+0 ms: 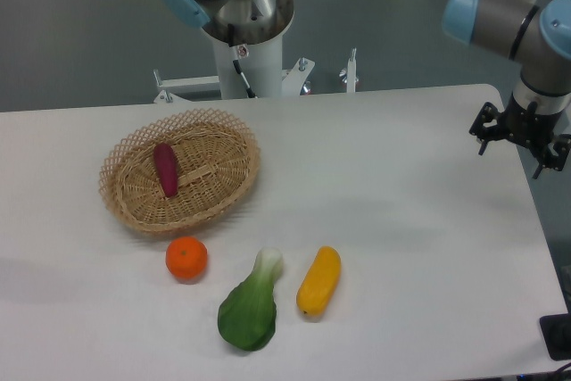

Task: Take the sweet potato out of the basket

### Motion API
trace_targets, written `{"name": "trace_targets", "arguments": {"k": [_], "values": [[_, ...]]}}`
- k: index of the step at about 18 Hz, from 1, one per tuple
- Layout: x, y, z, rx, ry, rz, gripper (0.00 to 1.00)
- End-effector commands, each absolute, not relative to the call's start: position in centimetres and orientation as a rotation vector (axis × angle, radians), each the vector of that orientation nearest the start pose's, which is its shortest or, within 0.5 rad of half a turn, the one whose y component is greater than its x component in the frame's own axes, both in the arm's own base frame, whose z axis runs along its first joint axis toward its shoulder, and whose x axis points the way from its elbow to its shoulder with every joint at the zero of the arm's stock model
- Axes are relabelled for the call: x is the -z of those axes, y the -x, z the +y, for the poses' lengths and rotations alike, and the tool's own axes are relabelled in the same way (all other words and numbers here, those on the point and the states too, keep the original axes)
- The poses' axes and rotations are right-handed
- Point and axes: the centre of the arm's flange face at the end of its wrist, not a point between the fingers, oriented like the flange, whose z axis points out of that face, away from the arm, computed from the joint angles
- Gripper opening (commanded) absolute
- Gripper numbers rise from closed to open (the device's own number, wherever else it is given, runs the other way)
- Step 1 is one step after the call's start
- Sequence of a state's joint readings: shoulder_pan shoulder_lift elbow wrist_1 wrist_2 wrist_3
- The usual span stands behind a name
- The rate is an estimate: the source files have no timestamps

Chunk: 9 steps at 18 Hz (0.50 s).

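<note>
**Reach not yet begun**

The sweet potato (pixel 166 169) lies in the left half of the basket (pixel 234 186), at centre-left of the frame. The gripper (pixel 522 141) hangs at the right edge, fingers apart and empty. It should descend from above, closing across the tuber's narrow width, clear of the wicker.

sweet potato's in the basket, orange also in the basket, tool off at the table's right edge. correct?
Not quite. The orange sits on the table just outside the basket, by its near rim. The camera view shows it. The sweet potato is inside; the tool is at the right edge.
</note>
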<state>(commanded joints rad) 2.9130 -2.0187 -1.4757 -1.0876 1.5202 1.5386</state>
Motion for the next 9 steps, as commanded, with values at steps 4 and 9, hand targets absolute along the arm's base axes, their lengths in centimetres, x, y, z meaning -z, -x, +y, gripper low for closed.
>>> {"name": "trace_targets", "arguments": {"k": [4,9], "values": [[-32.5,61.3,28.9,-0.181,3.054,0.303,1.0],[-32.1,60.0,29.6,-0.151,3.056,0.291,1.0]]}}
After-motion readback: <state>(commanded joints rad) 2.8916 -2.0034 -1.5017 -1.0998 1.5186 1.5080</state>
